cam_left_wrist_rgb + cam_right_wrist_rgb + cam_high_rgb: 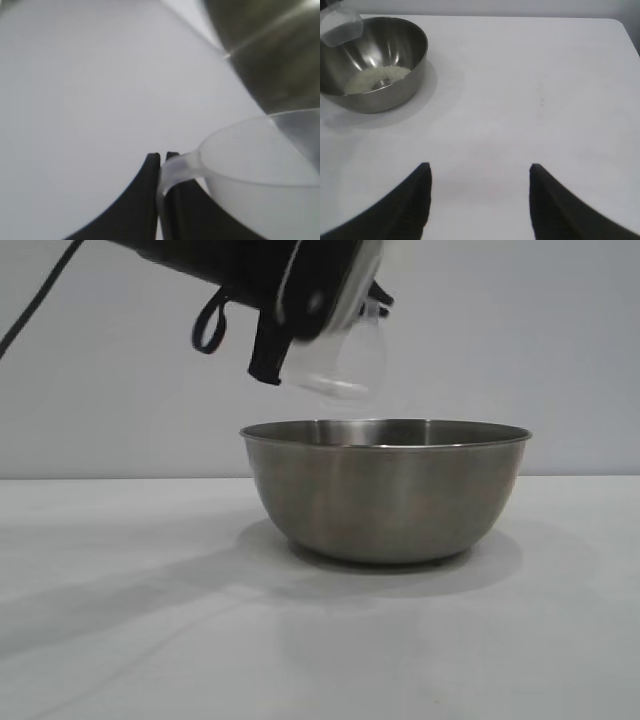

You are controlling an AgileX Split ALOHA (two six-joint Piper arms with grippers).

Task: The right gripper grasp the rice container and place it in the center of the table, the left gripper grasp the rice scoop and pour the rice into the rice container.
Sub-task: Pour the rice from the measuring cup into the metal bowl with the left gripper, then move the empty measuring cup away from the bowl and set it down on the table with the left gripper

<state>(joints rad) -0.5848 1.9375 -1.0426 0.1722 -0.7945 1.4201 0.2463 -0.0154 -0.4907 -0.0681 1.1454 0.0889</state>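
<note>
While you check progress: the bowl stands on the table, so the right arm's part looks done
Bowl contents: you can see rice heaped on its floor in the right wrist view
Cup: the clear scoop hangs tipped just above the bowl's rim, mouth toward the bowl
Left gripper: above the bowl, jaws clamped on the cup's handle
Right gripper: well away from the bowl, low over bare table, jaws spread wide and holding nothing
Left to do: probably little; you cannot tell whether any grains remain in the cup
</note>
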